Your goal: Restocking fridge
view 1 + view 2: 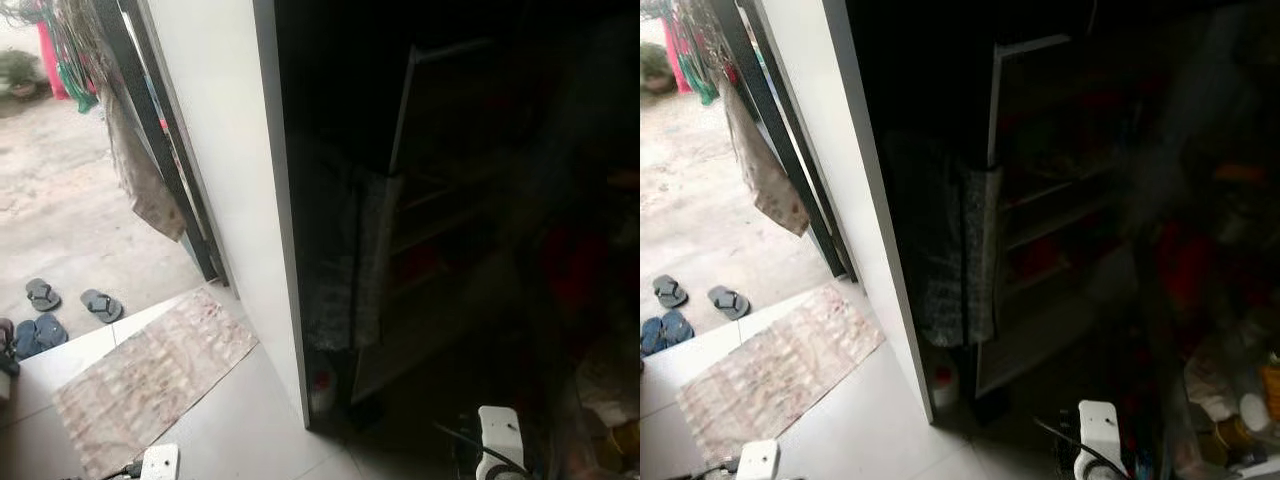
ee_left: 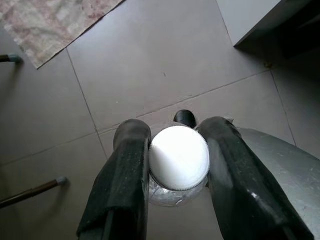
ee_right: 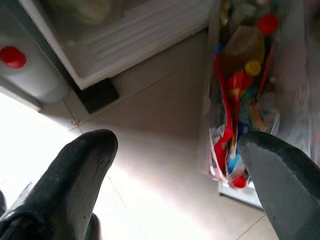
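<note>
Where the left tool [image 2: 178,160] points down at the floor [image 2: 150,65], clamped from both sides on a clear plastic bottle [image 2: 178,192], black fingers [image 2: 125,175] pressed against its round white ribbed cap [image 2: 179,156]. Bottle body mostly hidden under the cap, transparent, held upright between the fingers above grey square tiles with thin grout lines. Corner of a worn, mottled pink-beige mat [image 2: 50,22] lying flat on the tiles, well apart from the bottle.

Right tool [image 3: 177,165] spread wide, nothing between its rounded matte-black fingers, hanging over pale tile. Beyond it, a clear fridge-door bin [image 3: 245,95] crammed with bottles and packets, red and yellow caps showing, crinkled film. Near it, lower edge of a white ribbed fridge panel [image 3: 135,35], and a white jug with a red cap [image 3: 13,56] standing by a wall edge.

From the head: tall white wall edge [image 1: 225,190] dividing bright concrete yard from a dark interior; open fridge door [image 1: 990,290] with dim shelves behind, cloth draped beside it. Flip-flops [image 1: 70,300] scattered on the concrete outside, near the mat.
</note>
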Robot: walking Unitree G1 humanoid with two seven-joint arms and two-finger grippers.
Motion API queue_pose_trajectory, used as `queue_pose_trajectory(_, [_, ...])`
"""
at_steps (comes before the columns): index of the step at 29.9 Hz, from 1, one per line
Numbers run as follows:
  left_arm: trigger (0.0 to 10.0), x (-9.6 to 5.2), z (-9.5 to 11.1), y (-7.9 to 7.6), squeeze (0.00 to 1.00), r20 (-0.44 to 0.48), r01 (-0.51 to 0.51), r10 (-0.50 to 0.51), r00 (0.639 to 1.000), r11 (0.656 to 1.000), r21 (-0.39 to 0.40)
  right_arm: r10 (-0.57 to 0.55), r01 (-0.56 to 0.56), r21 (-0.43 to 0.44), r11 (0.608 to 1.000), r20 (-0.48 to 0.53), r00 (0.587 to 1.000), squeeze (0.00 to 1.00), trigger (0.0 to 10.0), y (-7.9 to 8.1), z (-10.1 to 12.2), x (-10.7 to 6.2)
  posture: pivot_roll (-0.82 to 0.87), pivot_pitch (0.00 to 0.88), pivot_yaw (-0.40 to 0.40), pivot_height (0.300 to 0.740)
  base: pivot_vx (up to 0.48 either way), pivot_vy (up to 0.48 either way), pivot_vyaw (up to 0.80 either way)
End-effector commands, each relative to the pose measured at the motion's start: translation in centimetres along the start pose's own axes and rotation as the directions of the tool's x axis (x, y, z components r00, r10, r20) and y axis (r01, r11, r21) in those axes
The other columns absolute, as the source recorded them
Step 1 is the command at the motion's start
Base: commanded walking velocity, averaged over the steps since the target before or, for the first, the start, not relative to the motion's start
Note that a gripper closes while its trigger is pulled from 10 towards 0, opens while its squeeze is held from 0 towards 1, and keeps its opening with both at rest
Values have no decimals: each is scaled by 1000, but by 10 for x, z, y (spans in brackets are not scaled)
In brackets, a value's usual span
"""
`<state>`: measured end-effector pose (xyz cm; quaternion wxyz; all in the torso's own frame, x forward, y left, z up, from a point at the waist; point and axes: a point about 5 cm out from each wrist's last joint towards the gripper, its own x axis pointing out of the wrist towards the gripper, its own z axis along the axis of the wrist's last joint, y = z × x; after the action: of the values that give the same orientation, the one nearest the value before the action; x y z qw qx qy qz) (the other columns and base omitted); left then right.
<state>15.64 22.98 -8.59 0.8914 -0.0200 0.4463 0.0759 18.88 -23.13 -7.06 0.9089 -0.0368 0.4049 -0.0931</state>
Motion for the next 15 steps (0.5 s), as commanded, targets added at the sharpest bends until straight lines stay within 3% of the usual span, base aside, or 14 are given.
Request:
queue_pose_trajectory(1, [10000, -2, -7, 4, 0, -23, -12, 12, 1000, 1000, -1, 9, -9, 1, 1000, 12, 1000, 0, 10000, 4, 4, 1, 15, 35, -3, 740, 0, -262, 0])
queue_pose_trajectory(4, [10000, -2, -7, 4, 0, -23, -12, 12, 1000, 1000, -2, 12, -11, -4, 1000, 13, 1000, 0, 10000, 5, 4, 1, 14, 31, -1, 740, 0, -262, 0])
queue_pose_trajectory(15, [10000, -2, -4, 5, 0, -21, -12, 12, 1000, 1000, 2, 11, -11, -7, 1000, -4, 1000, 0, 10000, 3, 0, 0, 16, 29, 4, 740, 0, 0, 0])
